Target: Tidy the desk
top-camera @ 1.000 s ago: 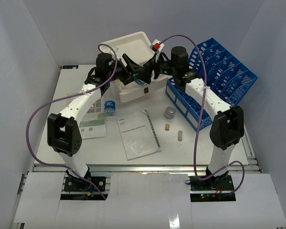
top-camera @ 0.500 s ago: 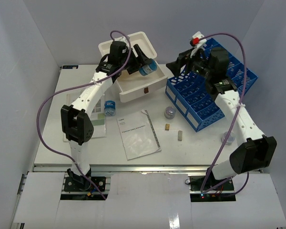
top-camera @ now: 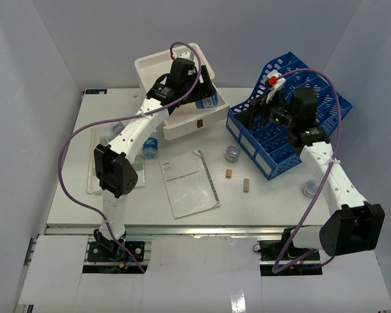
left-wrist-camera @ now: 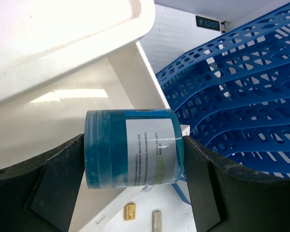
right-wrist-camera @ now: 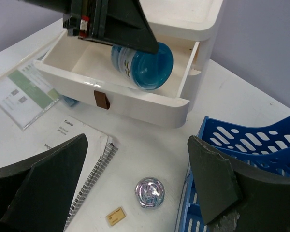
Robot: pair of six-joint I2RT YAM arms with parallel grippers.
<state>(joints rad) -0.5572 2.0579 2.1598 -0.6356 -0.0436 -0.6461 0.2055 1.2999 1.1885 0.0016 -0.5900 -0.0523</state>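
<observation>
The desk point(top-camera: 267, 208) is a wide white tabletop. My left gripper point(top-camera: 203, 96) is opening around a blue jar point(top-camera: 208, 100) with a white label, held on its side over the open top drawer point(top-camera: 197, 122) of the white drawer box point(top-camera: 158, 65). In the left wrist view the jar point(left-wrist-camera: 133, 147) fills the gap between both fingers. The right wrist view shows the jar point(right-wrist-camera: 142, 65) tilted above the drawer's inside point(right-wrist-camera: 87, 63). My right gripper point(top-camera: 249, 112) is open and empty above the left end of the blue file rack point(top-camera: 293, 104).
A spiral manual point(top-camera: 189, 182) lies at the centre. A second blue jar point(top-camera: 150, 149) and a laminated sheet point(top-camera: 114, 175) are at the left. A shiny round tin point(top-camera: 232, 153), a yellow block point(top-camera: 229, 173), a grey block point(top-camera: 246, 185) and a clear cup point(top-camera: 309, 188) lie near the rack.
My left gripper has carried the blue jar right and over the open drawer. My right arm swung away from the drawer box to the rack, and its gripper has stayed about as high.
</observation>
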